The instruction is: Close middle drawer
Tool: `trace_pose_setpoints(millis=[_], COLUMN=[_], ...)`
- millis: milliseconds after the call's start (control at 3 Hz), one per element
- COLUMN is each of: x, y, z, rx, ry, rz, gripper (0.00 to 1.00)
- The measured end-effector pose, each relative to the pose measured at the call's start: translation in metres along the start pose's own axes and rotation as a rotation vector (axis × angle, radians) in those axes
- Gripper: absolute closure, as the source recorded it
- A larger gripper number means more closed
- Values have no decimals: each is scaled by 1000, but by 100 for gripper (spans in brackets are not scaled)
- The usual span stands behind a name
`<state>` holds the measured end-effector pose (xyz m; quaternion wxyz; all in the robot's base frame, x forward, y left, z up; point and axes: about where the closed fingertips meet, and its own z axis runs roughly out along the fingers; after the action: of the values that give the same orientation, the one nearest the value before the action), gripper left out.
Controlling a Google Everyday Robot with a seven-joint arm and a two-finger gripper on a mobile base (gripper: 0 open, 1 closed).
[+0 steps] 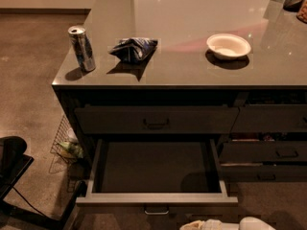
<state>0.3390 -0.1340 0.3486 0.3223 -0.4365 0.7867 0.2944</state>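
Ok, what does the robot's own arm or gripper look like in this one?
Only a sliver of the gripper shows, at the picture's bottom edge, in front of the open middle drawer: smooth, rounded, cream-white casing. No cables or markings are visible.
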Motion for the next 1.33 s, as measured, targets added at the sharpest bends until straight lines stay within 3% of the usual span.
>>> trace_pose_setpoints(millis=[667,1000,1333], x=[-61,-60,-103], y=[-68,-66,-102], z=[21,21,36], rx=[27,27,35], ry=[-37,-37,-46], rz=[-119,-119,-184], gripper=[100,100,100])
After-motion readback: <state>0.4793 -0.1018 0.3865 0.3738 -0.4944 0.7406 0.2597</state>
